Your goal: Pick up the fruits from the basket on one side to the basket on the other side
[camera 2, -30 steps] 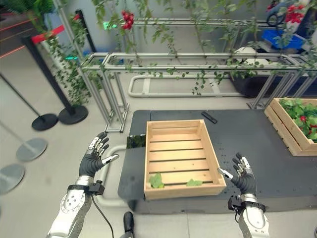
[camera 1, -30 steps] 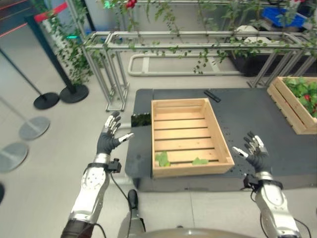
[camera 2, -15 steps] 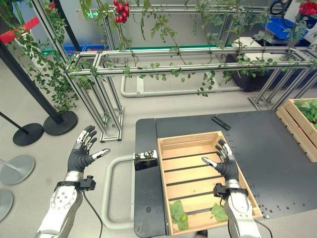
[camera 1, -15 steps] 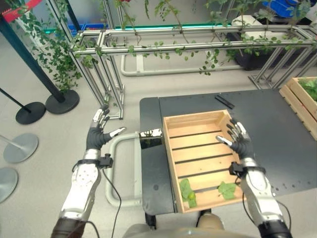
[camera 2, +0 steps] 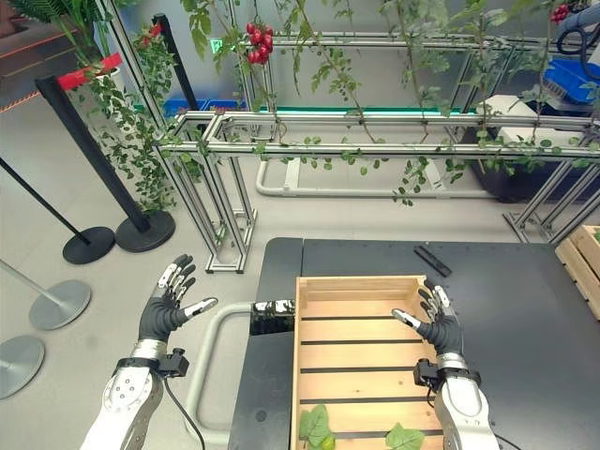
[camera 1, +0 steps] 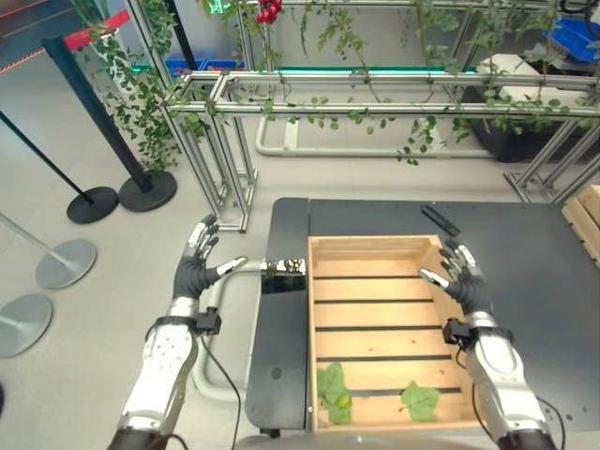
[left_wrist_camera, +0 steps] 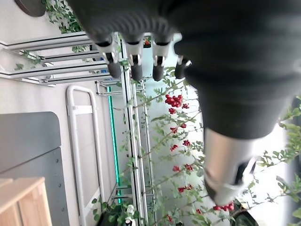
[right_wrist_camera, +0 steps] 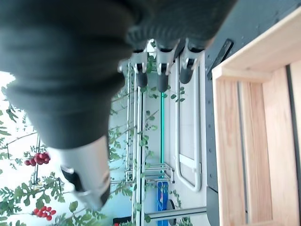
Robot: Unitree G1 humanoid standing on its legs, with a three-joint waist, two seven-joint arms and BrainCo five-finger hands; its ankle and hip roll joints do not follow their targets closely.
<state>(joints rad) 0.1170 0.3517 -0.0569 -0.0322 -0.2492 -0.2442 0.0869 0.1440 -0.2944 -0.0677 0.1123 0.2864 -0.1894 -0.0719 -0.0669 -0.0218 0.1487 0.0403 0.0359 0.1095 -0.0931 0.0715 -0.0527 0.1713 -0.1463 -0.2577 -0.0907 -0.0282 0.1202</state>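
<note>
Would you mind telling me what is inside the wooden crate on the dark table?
The wooden crate holds two green leaf sprigs near its front end, on bare slats. A small yellowish-green fruit peeks beside one sprig; anything beneath the leaves is hidden.

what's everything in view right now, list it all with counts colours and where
light wooden slatted crates: two, pale wood, on the dark cart top, one in front of the robot, one at the right edge
green leaves: two clumps, green, on the crate's near slats
small green fruit: one, green, by the left clump
dark grey cart top: one, under the crates
slim black bar: one, black, on the cart past the crate's far right corner
silver metal frame with vines: one, behind the cart
red berry clusters: several, red, hanging above the frame
black stanchion posts: two, at the left
left hand: open, left of the cart
right hand: open, over the crate's right wall
</note>
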